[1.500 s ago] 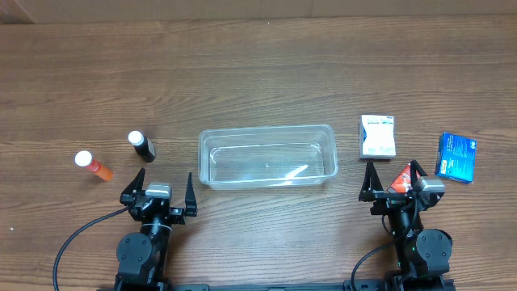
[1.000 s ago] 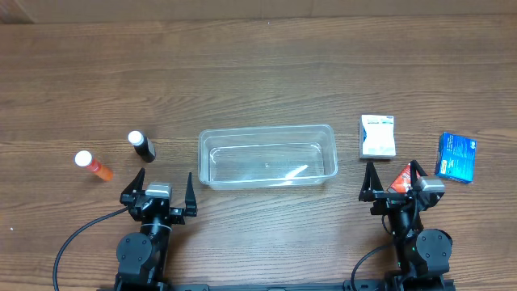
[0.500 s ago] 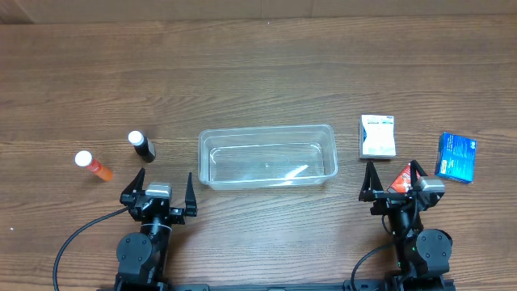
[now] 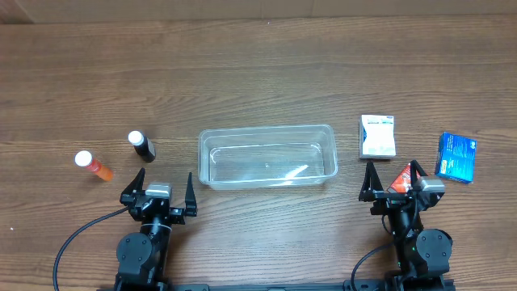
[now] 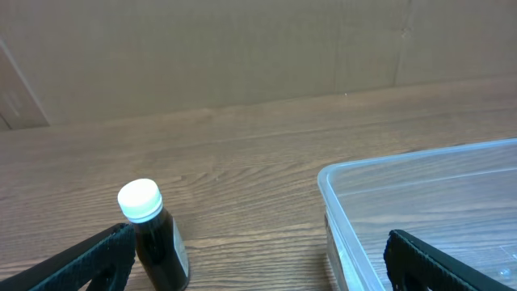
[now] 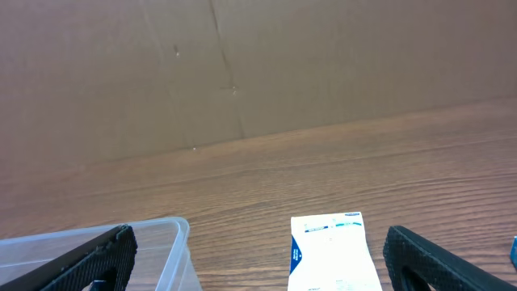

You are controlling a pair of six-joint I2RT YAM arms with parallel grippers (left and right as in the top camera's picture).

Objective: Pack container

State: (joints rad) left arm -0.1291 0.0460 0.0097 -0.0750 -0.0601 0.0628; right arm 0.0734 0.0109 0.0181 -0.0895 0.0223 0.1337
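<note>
Along the lower edge of the overhead frame we list the left pincer [image 4: 164,179], fingers spread wide apart, and the right pincer [image 4: 393,171], fingers spread the same. Between the right fingers shows a red-and-white item [image 4: 401,177], partly hidden; we cannot tell whether it touches either finger. Next up the frame, at centre, we record the container [image 4: 266,129]: clear, open-topped, standing on the wooden tabletop [image 4: 266,73], apart from both pincers. Left of it we note a black bottle [image 4: 142,146], white-capped, upright, and farther left an orange bottle [image 4: 94,165], also white-capped. Right of the container: a white box [image 4: 377,136], near its short end; a blue box [image 4: 456,157], toward the right edge. Across the top of the frame we enter a cardboard wall [image 4: 242,8].
</note>
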